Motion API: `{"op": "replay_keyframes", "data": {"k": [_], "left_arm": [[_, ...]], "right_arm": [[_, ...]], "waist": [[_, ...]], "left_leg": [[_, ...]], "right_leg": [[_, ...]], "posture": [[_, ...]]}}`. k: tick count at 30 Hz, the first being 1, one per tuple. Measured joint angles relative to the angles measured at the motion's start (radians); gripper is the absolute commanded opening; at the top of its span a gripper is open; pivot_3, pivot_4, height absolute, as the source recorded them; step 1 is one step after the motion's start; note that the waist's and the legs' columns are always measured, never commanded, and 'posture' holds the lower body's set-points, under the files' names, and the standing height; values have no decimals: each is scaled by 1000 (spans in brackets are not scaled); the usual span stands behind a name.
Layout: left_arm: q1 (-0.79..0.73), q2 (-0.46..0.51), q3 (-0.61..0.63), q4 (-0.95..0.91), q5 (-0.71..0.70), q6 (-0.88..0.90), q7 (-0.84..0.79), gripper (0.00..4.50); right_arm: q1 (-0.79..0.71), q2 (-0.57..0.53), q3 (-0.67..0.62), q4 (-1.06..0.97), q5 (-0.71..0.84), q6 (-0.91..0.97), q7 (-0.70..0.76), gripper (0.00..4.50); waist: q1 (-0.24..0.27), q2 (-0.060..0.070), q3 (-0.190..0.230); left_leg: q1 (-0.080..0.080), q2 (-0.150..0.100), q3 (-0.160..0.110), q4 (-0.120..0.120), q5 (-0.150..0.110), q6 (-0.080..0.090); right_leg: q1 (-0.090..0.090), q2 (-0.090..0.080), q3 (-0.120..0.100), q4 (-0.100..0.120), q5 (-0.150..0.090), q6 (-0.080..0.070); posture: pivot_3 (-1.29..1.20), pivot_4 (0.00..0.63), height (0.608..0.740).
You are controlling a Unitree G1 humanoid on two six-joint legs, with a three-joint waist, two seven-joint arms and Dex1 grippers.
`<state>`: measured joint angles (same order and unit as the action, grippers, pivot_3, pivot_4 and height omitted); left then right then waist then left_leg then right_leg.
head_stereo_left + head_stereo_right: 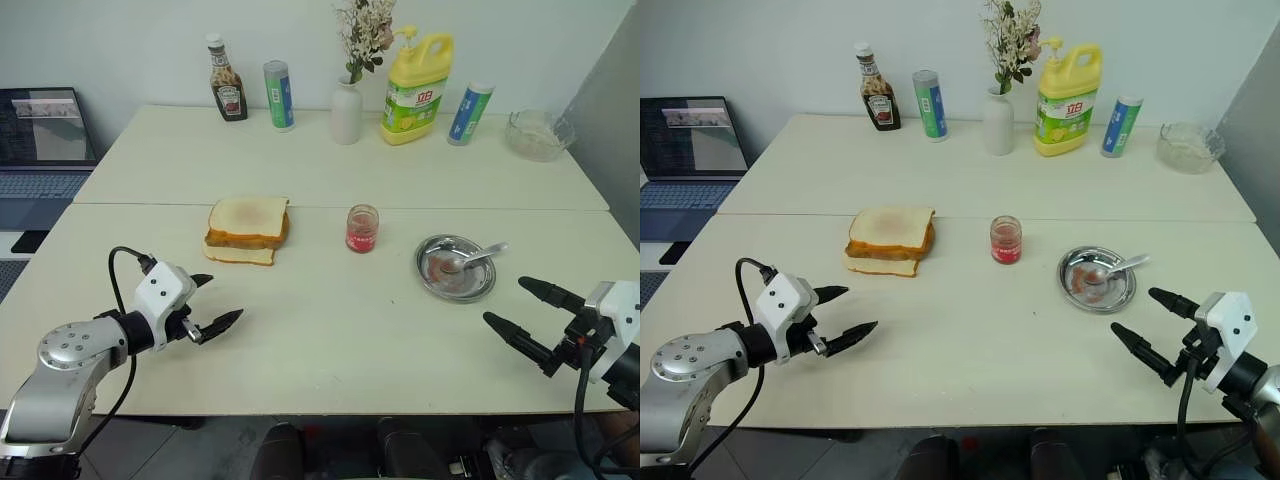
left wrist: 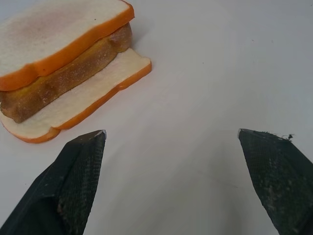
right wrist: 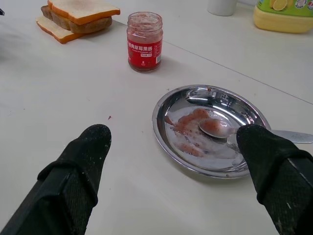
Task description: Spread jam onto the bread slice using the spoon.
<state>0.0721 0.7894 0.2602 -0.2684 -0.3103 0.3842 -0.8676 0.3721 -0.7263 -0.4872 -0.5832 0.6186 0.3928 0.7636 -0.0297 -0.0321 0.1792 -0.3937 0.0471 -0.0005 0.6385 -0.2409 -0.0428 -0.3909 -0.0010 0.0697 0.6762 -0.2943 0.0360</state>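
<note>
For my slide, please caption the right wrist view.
Open right gripper short of dish with spoon, jam behind.

This is looking like a lab or office room staged as a kitchen, probably: a laptop [image 1: 40, 140] is sitting open beside two pale tables [image 1: 330, 340] carrying a ketchup bottle [image 1: 227, 91], detergent jug [image 1: 416, 86] and flower vase [image 1: 346, 112].

My two head eyes look forward and down over the table [image 1: 330, 330], sharing it all. My left wrist camera sits low, close ahead of it the bread [image 2: 73, 63]; my right one faces the dish [image 3: 210, 129] just ahead, bread beyond
</note>
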Motion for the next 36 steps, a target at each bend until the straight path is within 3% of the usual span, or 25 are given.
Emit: {"op": "replay_keyframes", "data": {"k": [17,30,36], "left_arm": [[6,-30,-16,4,20,-7,57,4500],[62,-51,-8,32,19,-136,33,4500],[-155,-152,104,115,-53,-27,234,4500]], "right_arm": [[32,31,31,62,-58,-77,83,4461],[50,54,52,86,-91,-134,109,4461],[-45,17,94,30,-69,-77,99,4461]], "waist": [[0,0,0],[0,0,0],[1,0,0]], "left_leg": [[0,0,0,0,0,0],[1,0,0,2,0,0],[1,0,-1,7,0,0]], "right_leg": [[0,0,0,1,0,0],[1,0,0,2,0,0],[2,1,-1,4,2,3]], "posture": [[0,150,740],[0,150,740],[0,150,740]]}}
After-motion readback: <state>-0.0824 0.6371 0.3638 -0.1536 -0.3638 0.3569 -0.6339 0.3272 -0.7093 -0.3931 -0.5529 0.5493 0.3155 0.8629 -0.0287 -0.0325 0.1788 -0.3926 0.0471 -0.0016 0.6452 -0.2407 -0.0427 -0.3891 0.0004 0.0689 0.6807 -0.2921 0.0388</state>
